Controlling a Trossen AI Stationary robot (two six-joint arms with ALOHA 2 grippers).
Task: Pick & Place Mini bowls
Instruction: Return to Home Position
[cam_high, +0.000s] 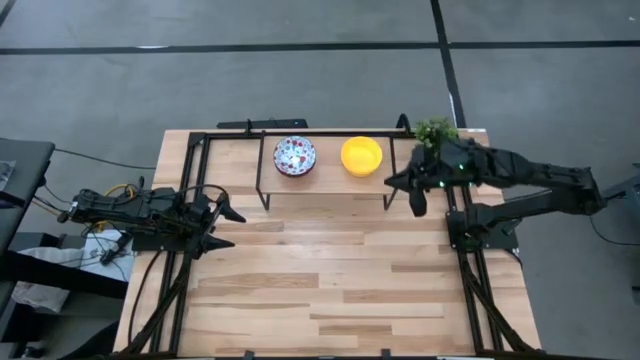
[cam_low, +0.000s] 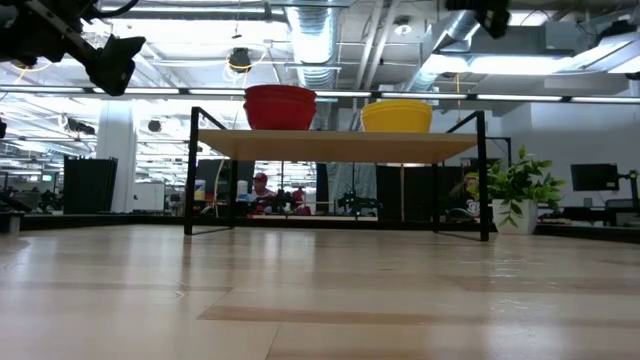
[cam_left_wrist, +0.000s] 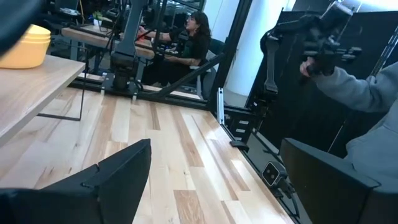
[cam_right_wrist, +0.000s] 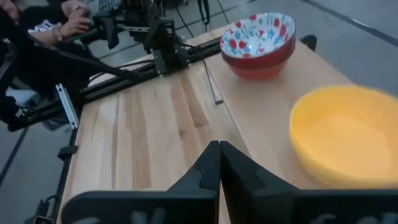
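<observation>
Two stacks of mini bowls stand on a raised wooden shelf at the table's far edge. The floral bowls are white inside and red outside. The yellow bowls sit to their right. My right gripper is shut and hovers in the air just right of the yellow stack, touching nothing. My left gripper is open and waits above the table's left side, far from the bowls.
The shelf stands on thin black legs, with open space beneath it. A small green potted plant sits at the far right corner. Black frame rails line the table. People sit beyond the table.
</observation>
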